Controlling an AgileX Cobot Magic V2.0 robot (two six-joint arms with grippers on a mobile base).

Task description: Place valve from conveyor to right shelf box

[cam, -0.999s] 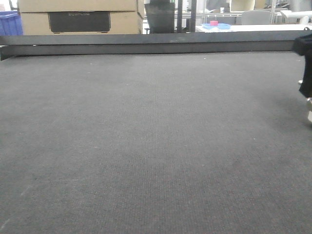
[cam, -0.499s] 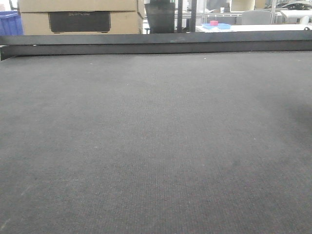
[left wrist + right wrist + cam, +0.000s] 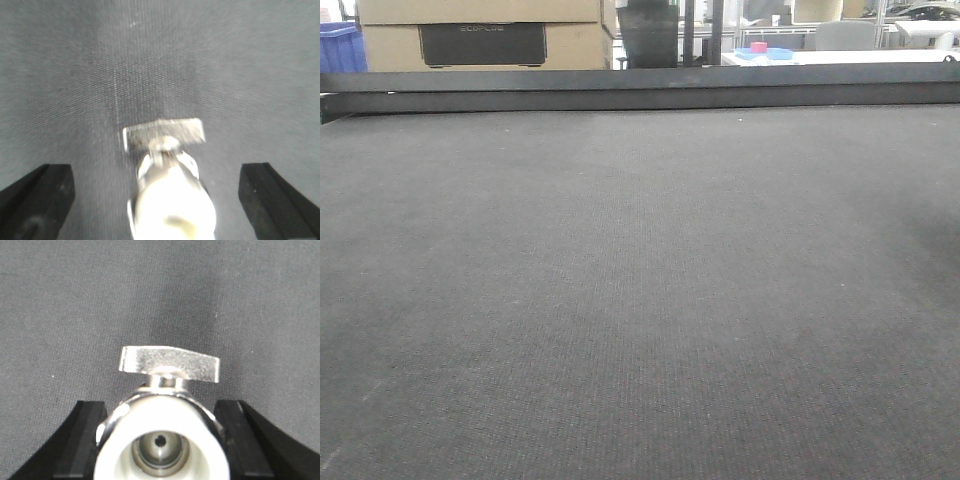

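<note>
Currently held: the right gripper (image 3: 162, 432) is clamping the valve (image 3: 165, 440), its black fingers (image 3: 85, 440) pressing on both sides of the rounded pale body.
Valve pose: the open bore is facing the right wrist camera and the lever (image 3: 169, 365) is lying flat across the top, clear of the fingers.
Why this grip: the fingers are taking the broad body and not the thin lever, which I judge is giving a steadier hold for the carry.
Valve location: it is sitting in the right gripper with the conveyor (image 3: 640, 300) showing behind it; whether it is touching the belt I cannot tell.
Left gripper (image 3: 155, 172): it is standing spread wide, its fingers (image 3: 45, 195) well apart from a second valve (image 3: 167, 190) that is showing blurred between them.
Second valve: nothing is gripping it; whether it is resting on the belt is unclear.
Front view: it is showing only bare belt, the black rail (image 3: 640, 90), cardboard boxes (image 3: 480, 35) and a blue crate (image 3: 340, 50) behind.
What the wrist views add: both valves and both grippers are appearing only there; the front view is missing them all.
What no view gives: the right shelf box is not showing anywhere.
Step in hand: the transfer toward the shelf is probably just beginning.
</note>
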